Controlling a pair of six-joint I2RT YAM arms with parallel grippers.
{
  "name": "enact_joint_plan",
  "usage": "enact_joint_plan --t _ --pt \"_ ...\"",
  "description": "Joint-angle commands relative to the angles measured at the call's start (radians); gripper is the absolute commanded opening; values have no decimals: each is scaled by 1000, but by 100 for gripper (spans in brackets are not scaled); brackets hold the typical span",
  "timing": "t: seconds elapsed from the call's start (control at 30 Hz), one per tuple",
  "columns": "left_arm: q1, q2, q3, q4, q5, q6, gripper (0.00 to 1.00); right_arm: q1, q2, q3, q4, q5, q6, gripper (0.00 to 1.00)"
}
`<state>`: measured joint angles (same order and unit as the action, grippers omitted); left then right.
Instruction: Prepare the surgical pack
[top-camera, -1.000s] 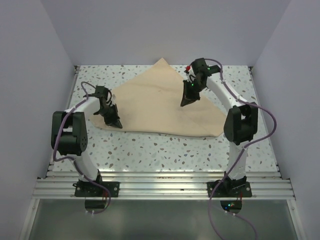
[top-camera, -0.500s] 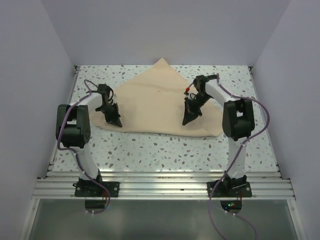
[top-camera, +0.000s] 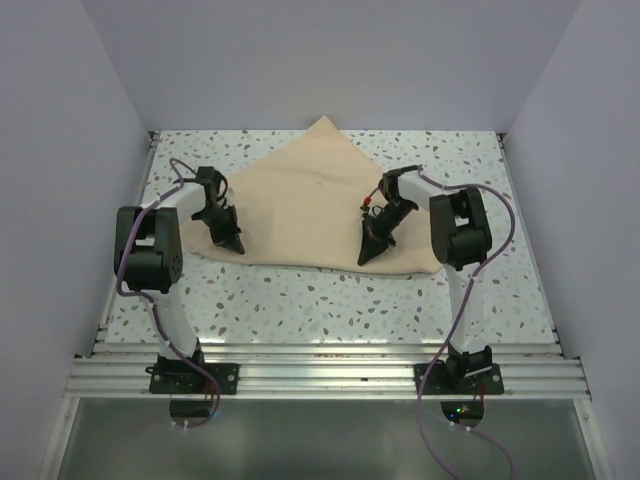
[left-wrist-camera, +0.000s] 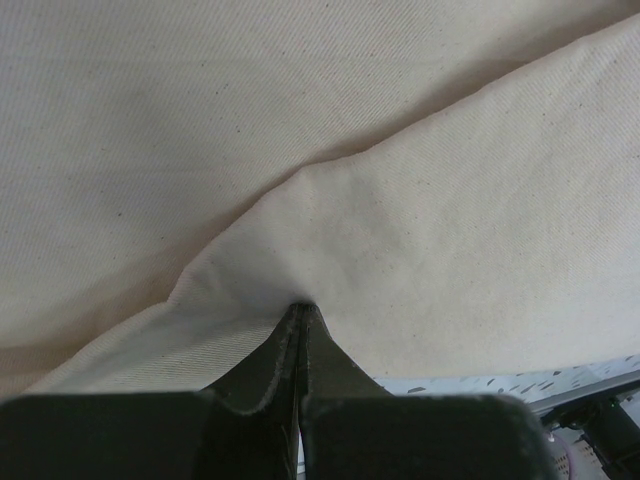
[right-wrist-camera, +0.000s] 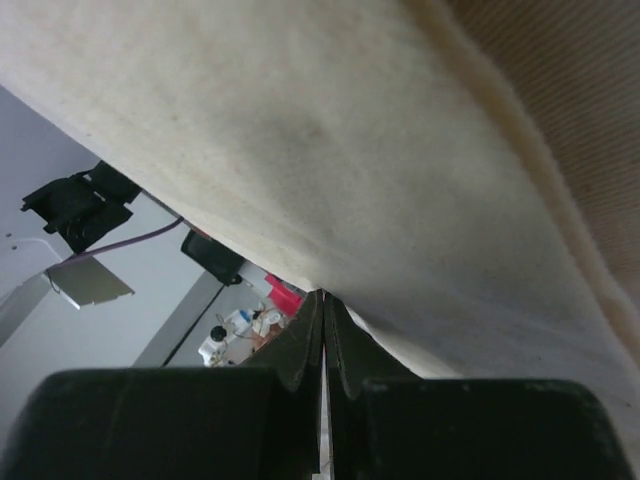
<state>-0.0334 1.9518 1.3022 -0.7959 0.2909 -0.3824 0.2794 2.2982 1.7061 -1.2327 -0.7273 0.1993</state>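
The surgical pack (top-camera: 300, 200) is caught between my left fingers (left-wrist-camera: 262, 375), which are pressed together with no gap and pinch a small pucker of tan cloth at its near left corner. My right fingers (right-wrist-camera: 300, 345) are closed just as tight. Their tips meet the sheet's near edge toward the right, where the cloth lifts over them and shows a paler underside. Around both grips the sheet lies spread wide across the speckled worktop (top-camera: 330, 300), one corner pointing at the back wall.
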Motion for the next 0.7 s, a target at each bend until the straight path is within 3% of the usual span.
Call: enact_joint_plan --t 0.0,0.33,0.5,0.67 --pt "0 27 23 11 -30 2 0 1 6 4 -4 -3 -23 0" --pt "20 32 8 26 -68 -6 0 -54 -5 -80 36 164 -14 0" --pt "32 29 -15 32 -98 4 0 -112 -57 -94 9 505 0 0" --pt "32 13 -37 41 -98 5 0 -131 -138 -120 -1 618 17 0"
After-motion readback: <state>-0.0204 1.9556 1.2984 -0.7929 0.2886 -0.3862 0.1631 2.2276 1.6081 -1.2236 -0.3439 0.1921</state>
